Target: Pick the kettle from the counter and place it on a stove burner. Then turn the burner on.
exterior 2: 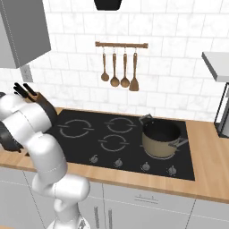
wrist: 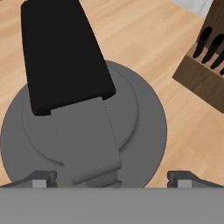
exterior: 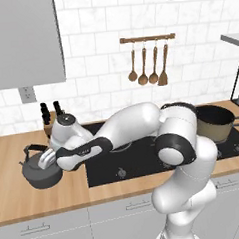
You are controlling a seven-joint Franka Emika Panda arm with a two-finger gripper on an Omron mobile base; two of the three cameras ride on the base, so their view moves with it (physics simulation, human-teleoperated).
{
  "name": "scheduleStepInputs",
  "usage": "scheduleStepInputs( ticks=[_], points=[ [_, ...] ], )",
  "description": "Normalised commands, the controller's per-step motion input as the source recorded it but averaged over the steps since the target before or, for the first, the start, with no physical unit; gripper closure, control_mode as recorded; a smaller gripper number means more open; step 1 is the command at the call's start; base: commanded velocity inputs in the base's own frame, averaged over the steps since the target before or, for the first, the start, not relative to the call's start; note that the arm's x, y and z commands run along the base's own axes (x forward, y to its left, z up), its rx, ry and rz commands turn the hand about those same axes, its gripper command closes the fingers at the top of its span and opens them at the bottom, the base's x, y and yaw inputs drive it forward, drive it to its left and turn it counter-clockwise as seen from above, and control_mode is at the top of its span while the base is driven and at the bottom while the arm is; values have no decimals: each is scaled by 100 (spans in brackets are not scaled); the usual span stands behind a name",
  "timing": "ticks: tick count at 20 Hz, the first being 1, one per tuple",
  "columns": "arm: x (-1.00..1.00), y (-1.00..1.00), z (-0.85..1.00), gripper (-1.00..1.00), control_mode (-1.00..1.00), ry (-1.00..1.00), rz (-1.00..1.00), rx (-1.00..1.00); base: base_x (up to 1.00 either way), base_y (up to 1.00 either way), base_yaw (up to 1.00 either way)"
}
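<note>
The dark grey kettle (exterior: 39, 175) stands on the wooden counter (exterior: 46, 198) left of the black cooktop (exterior: 129, 167). In the hand view I look straight down on the kettle (wrist: 144, 127), its black handle (wrist: 61, 57) running up the middle. My gripper (wrist: 112, 178) hovers just above it, open, one fingertip on each side of the handle's grey base and neither touching. From the left base view the gripper (exterior: 46, 159) sits over the kettle's top. The largest burner ring (exterior 2: 75, 127) lies at the cooktop's rear left. My arm hides most of the kettle (exterior 2: 8, 136) in the right base view.
A brown pot (exterior 2: 160, 136) with side handles occupies the right of the cooktop. A knife block (wrist: 205, 65) stands close behind the kettle by the wall. Control knobs (exterior 2: 118, 163) line the cooktop's front edge. Wooden utensils (exterior 2: 120, 67) hang on the tiled wall.
</note>
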Motion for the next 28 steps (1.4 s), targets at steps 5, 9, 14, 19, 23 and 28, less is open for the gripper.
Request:
scheduleStepInputs(
  ticks=[5, 9, 14, 19, 23, 28],
  points=[
    [15, 15, -1, 100, -100, 0, -1, 0, 0, 0, 0],
    [4, 15, 0, 100, -100, 0, 0, 0, 0, 0, 0],
    [0, 0, 0, 100, -100, 0, 0, 0, 0, 0, 0],
    [-30, 0, 0, 100, -100, -3, 0, 0, 0, 0, 0],
    [-46, -2, 4, 100, -100, -15, -5, 0, 0, 0, 0],
    [-39, -23, 9, 100, -100, -15, -6, 2, 0, 0, 0]
  ],
)
